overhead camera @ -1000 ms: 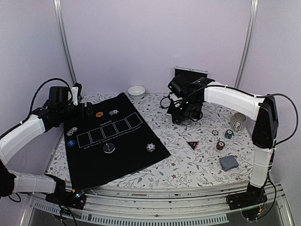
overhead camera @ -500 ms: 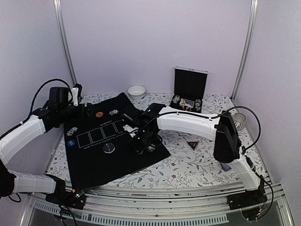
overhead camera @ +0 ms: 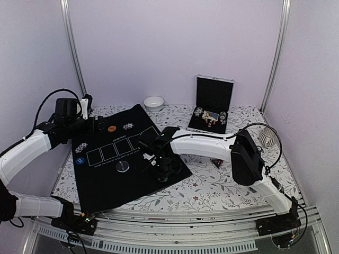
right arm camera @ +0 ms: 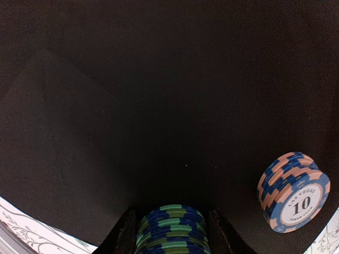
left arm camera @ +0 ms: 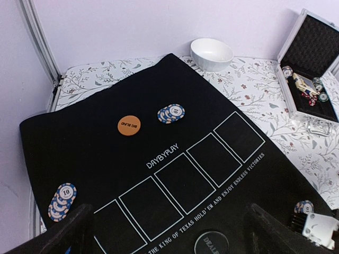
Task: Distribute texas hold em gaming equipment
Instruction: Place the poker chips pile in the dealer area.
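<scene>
Over mat [right arm camera: 159, 106], grips green-blue chips [right arm camera: 172, 227] in right pincer [right arm camera: 173, 241], half-closed, near blue stack [right arm camera: 294, 191]; holds left pincer [left arm camera: 169, 233] wide, empty.

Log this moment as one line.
left hand: open, empty | right hand: gripping green-blue chip stack over black mat | blue ten chips: beside it

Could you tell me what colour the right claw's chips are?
Green and dark blue chips; best in right wrist view.

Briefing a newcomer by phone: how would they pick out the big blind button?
Find the black mat printed with five white card boxes. Just beyond the DAYBYPLAY lettering lies a flat orange disc. Its neighbour is a blue-and-white chip stack; it alone is orange.
</scene>
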